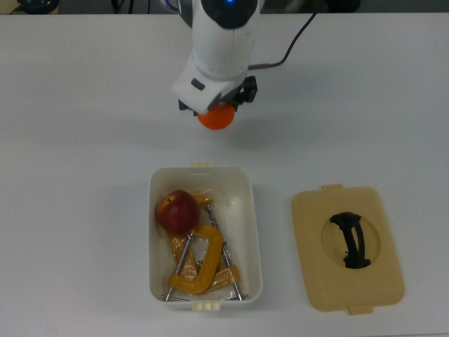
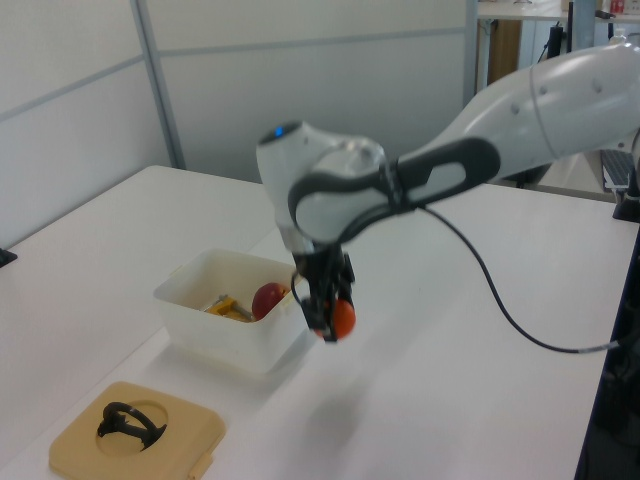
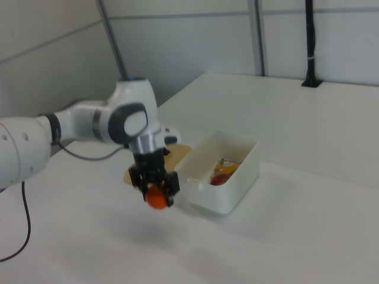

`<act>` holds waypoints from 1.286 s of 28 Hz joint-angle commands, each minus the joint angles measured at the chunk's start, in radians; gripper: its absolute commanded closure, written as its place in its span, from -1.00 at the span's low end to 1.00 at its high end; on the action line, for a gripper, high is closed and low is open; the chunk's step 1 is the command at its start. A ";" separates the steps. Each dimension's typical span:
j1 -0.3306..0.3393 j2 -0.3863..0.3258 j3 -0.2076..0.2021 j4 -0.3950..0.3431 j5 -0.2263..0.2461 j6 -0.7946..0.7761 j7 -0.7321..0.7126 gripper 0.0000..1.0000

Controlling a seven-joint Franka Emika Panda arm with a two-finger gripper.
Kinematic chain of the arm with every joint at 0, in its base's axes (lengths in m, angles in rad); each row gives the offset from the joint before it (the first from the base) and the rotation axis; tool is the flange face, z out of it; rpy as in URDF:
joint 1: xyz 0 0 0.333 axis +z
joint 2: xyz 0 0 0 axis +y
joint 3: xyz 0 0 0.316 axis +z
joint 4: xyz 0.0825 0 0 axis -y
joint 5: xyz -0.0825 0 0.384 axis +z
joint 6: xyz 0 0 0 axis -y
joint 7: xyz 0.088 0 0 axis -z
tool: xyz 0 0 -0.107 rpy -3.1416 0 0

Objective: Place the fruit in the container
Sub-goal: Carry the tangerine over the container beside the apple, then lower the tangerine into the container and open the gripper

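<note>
Top view: arm [image 1: 217,42] cut off at upper edge, covered orange [image 1: 215,116] top. Right view: lid [image 3: 177,155] mostly hidden behind gripper [image 3: 155,188], apple [image 3: 220,178] half-hidden by container [image 3: 222,171] wall.

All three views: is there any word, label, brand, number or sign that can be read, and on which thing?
None can be read: no text shows on the arm, container, lid, orange, apple or clamps.
</note>
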 commanded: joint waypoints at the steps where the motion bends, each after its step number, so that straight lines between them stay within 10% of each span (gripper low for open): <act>1: -0.003 -0.005 -0.013 0.128 0.002 -0.043 0.012 0.40; 19: -0.004 0.152 -0.025 0.145 -0.142 0.460 0.225 0.31; 22: -0.007 0.150 -0.028 0.145 -0.141 0.466 0.235 -0.09; 24: -0.007 0.150 -0.030 0.143 -0.138 0.465 0.238 -1.00; 36: -0.007 0.083 -0.056 0.139 -0.124 0.304 0.244 -1.00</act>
